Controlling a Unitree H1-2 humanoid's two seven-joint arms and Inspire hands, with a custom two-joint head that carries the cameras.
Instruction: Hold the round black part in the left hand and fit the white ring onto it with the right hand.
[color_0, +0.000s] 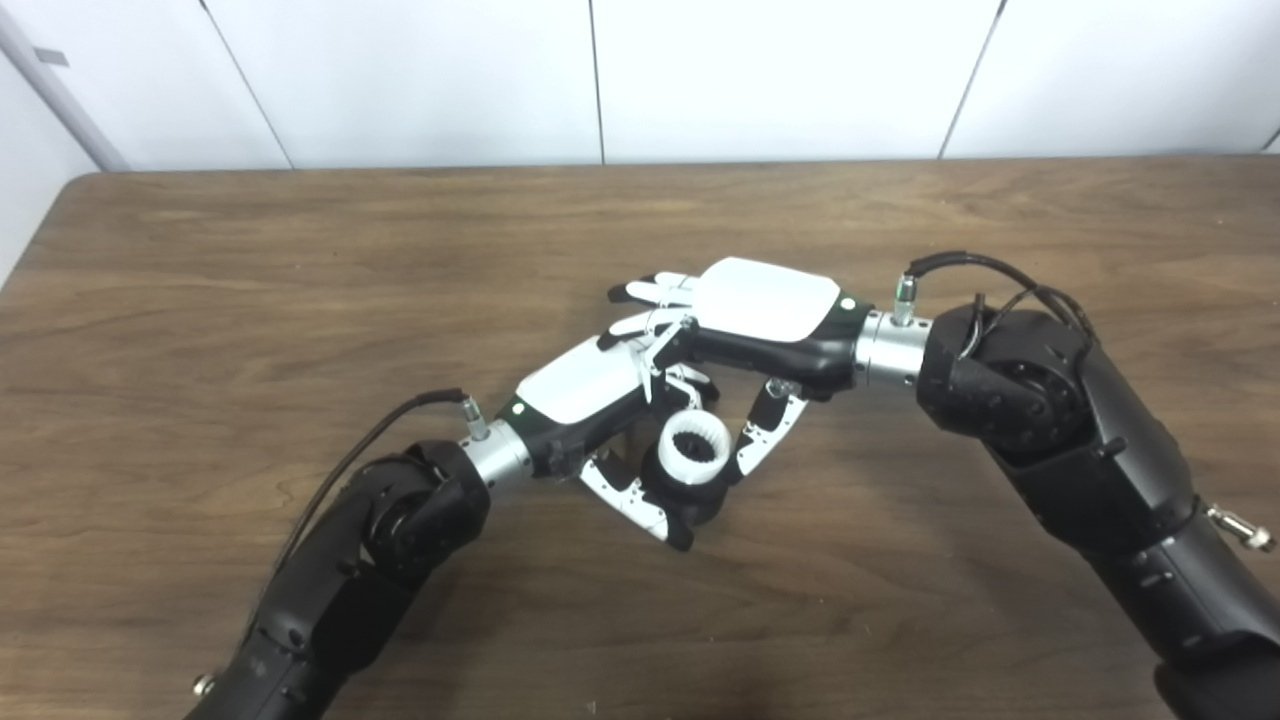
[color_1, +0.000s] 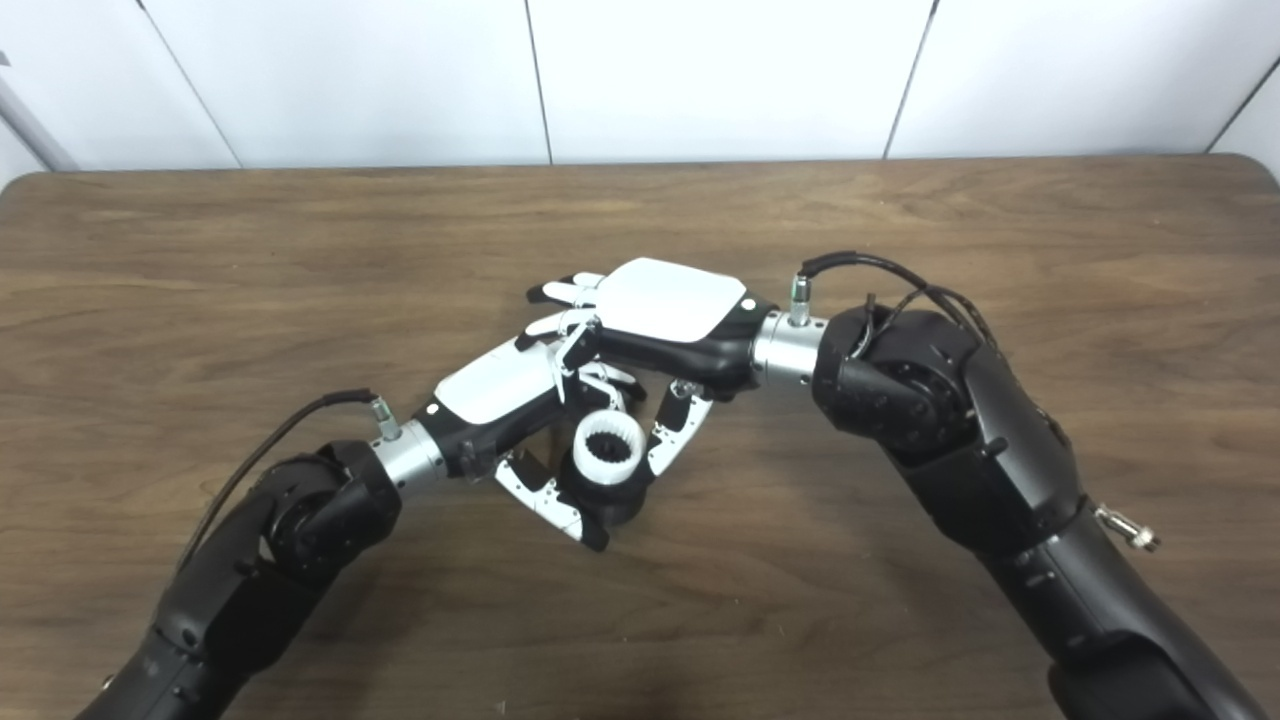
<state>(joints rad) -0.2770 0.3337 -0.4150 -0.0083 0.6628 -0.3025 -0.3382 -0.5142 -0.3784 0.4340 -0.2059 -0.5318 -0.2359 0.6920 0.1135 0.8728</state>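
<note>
Both black forearms come up from the bottom edge and meet mid-way across my brown wood-grain table (color_0: 300, 250). My left hand (color_0: 590, 400) has its fingers clamped on the round black part (color_0: 700, 497) — the toothed white plastic ring (color_0: 696, 448) sits on top of it. My right hand (color_0: 760, 320) rests above, thumb touching the ring's side — fingers extended, apart.

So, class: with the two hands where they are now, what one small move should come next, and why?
Probably press the white ring gently down with the right hand, then let go. The ring already sits on top of the round black part held in the left hand, but whether it is fully seated cannot be seen.
</note>
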